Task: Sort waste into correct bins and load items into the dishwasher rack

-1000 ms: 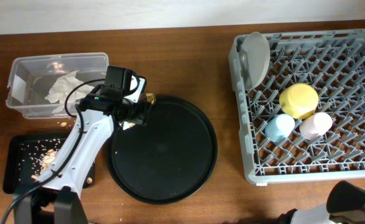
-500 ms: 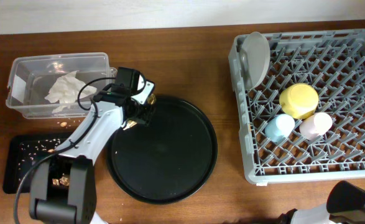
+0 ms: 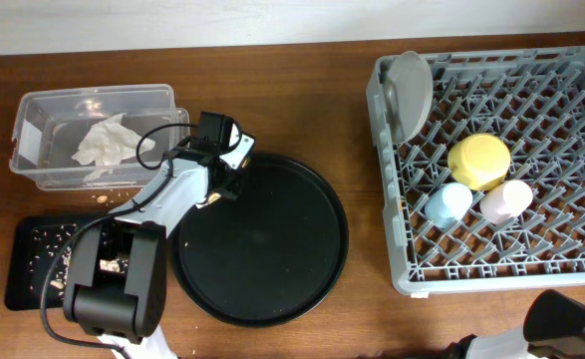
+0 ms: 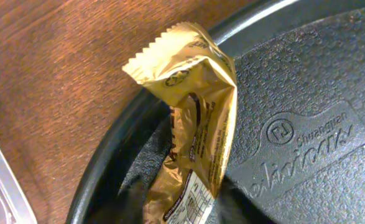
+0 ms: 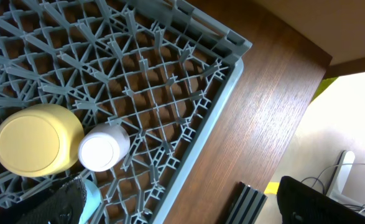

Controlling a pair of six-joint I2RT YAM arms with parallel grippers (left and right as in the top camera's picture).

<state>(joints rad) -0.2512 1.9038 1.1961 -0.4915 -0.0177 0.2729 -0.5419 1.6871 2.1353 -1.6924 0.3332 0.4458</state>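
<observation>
At the far left, the shallow black rectangular tray [image 3: 18, 269] holds scattered beige food scraps [image 3: 43, 244], and the left arm's base covers part of it. A few more crumbs lie on the wooden table [image 3: 302, 90] just in front of the clear tub [image 3: 33, 100], which sits behind the tray with a crumpled white napkin [image 3: 103, 145] inside. Next comes the left gripper [image 3: 215, 191], over the left rim of the round black tray [image 3: 272, 249]. Its fingers are closing on the lower end of the gold-brown wrapper [image 4: 194, 112], and in the wrist view the wrapper's crimped top stands up over the tray's edge. Well to the right, the dishwasher rack [image 3: 501, 282] carries all four items. The grey plate [image 3: 412, 95] stands on edge in the rack's back left corner. The yellow bowl [image 3: 478, 162] sits bottom up near the middle. The light-blue cup [image 3: 448, 202] and pink cup [image 3: 506, 201] lie side by side just in front of the bowl. The right gripper [image 5: 188, 205] is at the near right, by the rack's corner, with its fingers spread wide and nothing between them.
</observation>
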